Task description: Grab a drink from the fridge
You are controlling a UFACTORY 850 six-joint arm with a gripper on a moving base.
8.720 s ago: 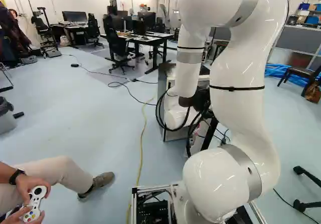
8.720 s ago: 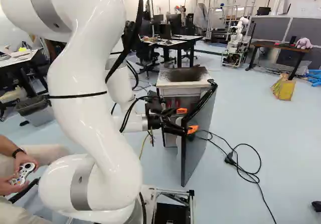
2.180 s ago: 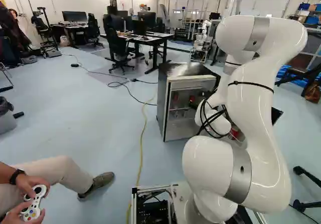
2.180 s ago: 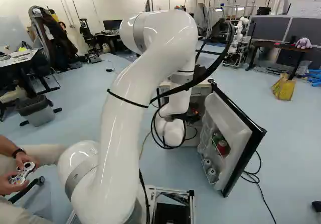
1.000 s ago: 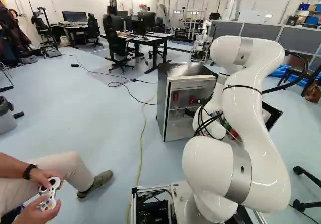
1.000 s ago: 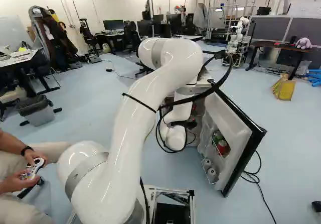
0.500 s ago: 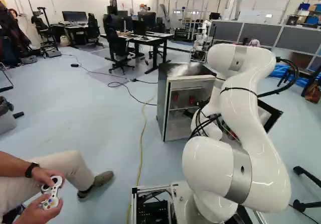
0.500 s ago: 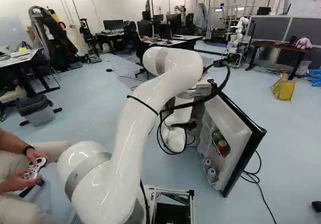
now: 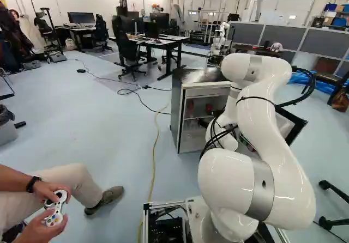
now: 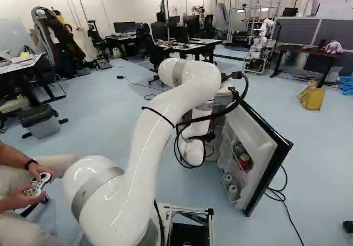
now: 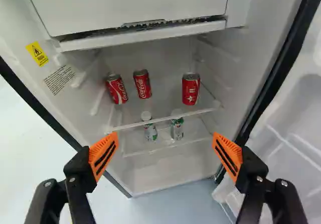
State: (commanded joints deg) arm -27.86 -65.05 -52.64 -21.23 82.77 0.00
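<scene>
Drink cans (image 11: 190, 89), three, red, on the upper shelf (image 11: 163, 106) of the fridge (image 9: 176, 112), ahead of the hand (image 9: 204, 123), fingers (image 11: 104, 153) wide apart

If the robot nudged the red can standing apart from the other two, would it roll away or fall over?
Standing upright, the red can would probably slide if pushed low. Taller than wide, it might tip if pushed high; its round side could then roll on the smooth-looking shelf.

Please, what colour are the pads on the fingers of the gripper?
Orange, each with black slots; the pads show best in the wrist view.
</scene>
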